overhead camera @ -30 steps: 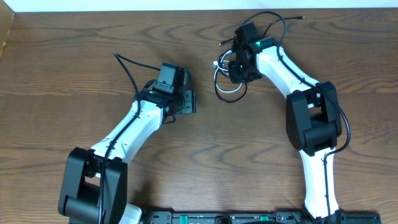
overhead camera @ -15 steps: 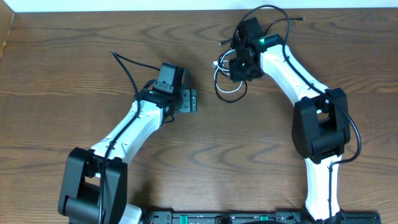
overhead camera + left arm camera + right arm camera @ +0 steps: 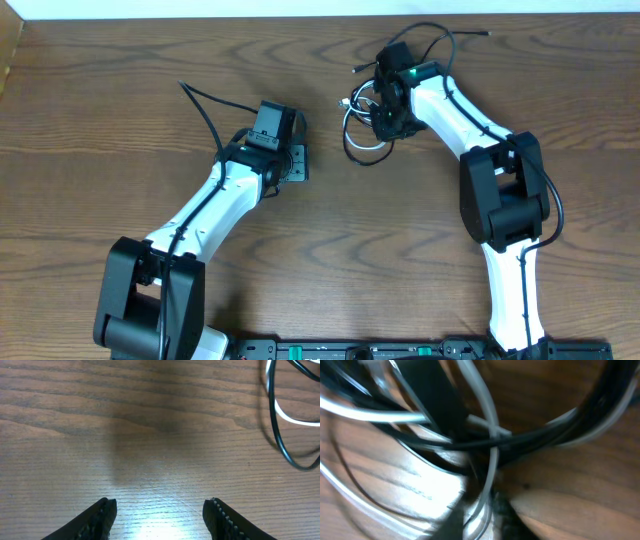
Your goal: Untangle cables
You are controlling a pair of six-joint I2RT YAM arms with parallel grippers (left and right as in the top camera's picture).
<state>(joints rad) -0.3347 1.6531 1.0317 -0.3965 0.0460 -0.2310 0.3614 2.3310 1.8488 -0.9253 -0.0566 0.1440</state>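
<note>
Right pincer (image 3: 482, 512) is clenched on the cables (image 3: 487, 405), where blurred white and black strands cross at its tips. The bundle lies toward 1 o'clock on the table (image 3: 400, 250). Left pincer (image 3: 160, 509), at the bundle's 9 o'clock, stands released, touching nothing.

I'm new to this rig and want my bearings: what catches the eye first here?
A tangle of white and black cables lies at the far middle of the table, with the right gripper shut in it, a white strand seemingly pinched. The left gripper hangs open over bare wood, short of the loops.
</note>
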